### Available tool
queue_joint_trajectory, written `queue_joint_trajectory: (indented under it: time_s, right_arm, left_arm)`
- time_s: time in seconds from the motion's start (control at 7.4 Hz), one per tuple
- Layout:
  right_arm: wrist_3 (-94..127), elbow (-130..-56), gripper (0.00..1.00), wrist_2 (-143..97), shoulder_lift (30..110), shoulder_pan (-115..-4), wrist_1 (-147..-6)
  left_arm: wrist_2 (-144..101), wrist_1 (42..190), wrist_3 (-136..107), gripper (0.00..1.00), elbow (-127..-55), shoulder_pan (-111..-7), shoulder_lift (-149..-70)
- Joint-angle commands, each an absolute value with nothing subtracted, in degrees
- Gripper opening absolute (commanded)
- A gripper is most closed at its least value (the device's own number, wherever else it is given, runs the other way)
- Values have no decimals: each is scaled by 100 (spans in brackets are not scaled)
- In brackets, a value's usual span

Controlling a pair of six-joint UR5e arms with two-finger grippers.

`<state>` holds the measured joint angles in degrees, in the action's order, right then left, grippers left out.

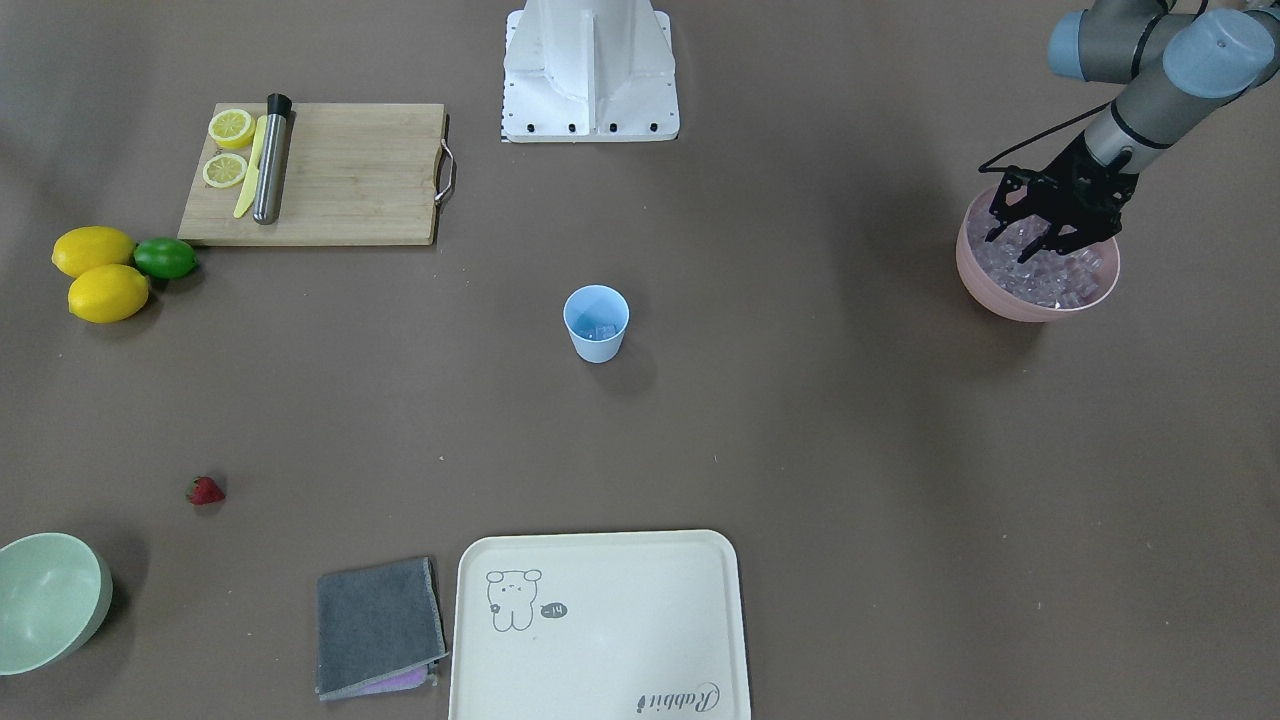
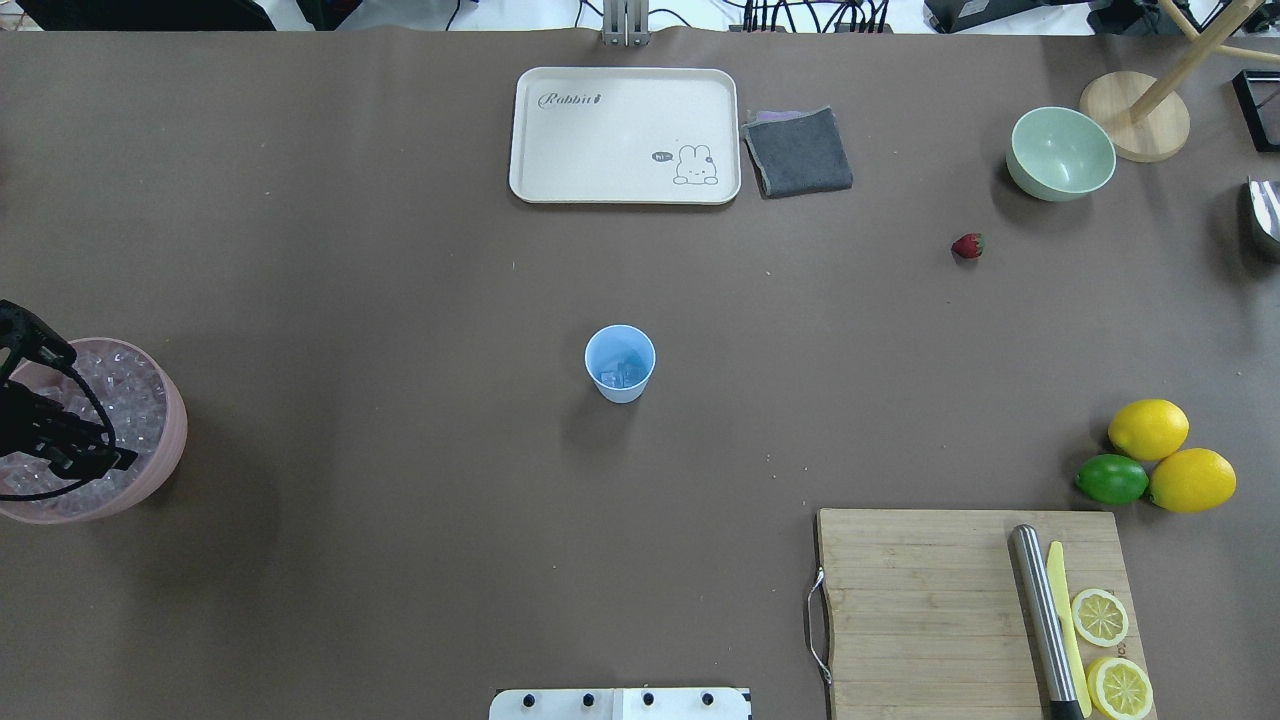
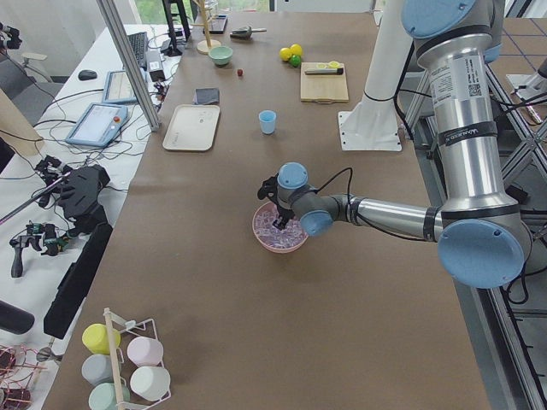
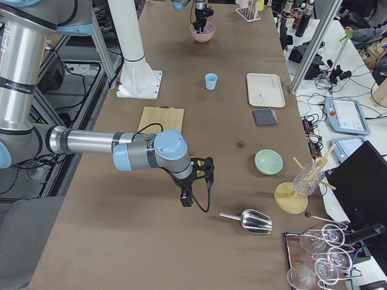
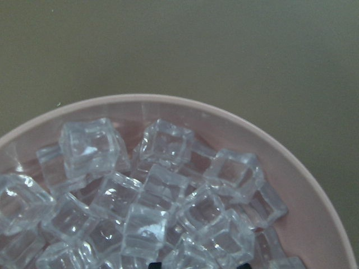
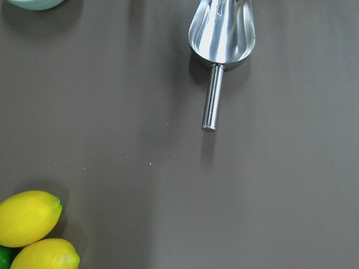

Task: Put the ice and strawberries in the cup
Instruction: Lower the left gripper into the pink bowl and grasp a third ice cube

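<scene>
The pale-blue cup (image 1: pixel 596 322) stands upright mid-table with a few ice cubes in its bottom; it also shows in the overhead view (image 2: pixel 620 362). The pink bowl (image 1: pixel 1030 305) is heaped with ice (image 1: pixel 1065 278). My left gripper (image 1: pixel 1032 238) is open, its fingertips down among the cubes (image 5: pixel 157 196) in the bowl, nothing clamped. The strawberry (image 1: pixel 205 490) lies alone on the table near the pale-green bowl (image 1: pixel 45 600). My right gripper (image 4: pixel 193 178) hovers over bare table beyond the lemons; I cannot tell whether it is open or shut.
A wooden cutting board (image 1: pixel 350 190) carries lemon slices, a yellow knife and a steel muddler. Two lemons and a lime (image 1: pixel 165 258) lie beside it. A cream tray (image 1: pixel 600 620) and a grey cloth (image 1: pixel 378 625) sit at the operators' edge. A metal scoop (image 6: pixel 222 33) lies under the right wrist.
</scene>
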<state>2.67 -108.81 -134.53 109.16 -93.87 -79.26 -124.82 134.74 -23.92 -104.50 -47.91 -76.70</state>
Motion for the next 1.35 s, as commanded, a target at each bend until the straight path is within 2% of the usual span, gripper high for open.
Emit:
queue_joint_trajectory:
  time_s: [0.0,0.27,0.41,0.81,1.22]
  right_arm:
    - [264,-10881,100,-13456,10916,-9387,-7919]
    - [264,-10881,100,-13456,10916,-9387,-7919]
    - [264,-10890,100,-13456,10916,-9387,-7919]
    - [264,-10890,100,-13465,10916,-9387,-7919]
    - [264,-10881,100,-13465,10916,-9387,-7919]
  left_arm:
    - [-12603,13482,-2373,31,-10468,-4869,-7664]
    - [-12603,13587,-2364,15,-10468,-4869,-7664]
    - [-12604,13597,-2364,1,-10468,-4921,-7664]
    - [-13146,13579,-2355,0,-10494,-5456,-7682]
    - [-13840,13553,-2382,0,-10503,-5966,-8154]
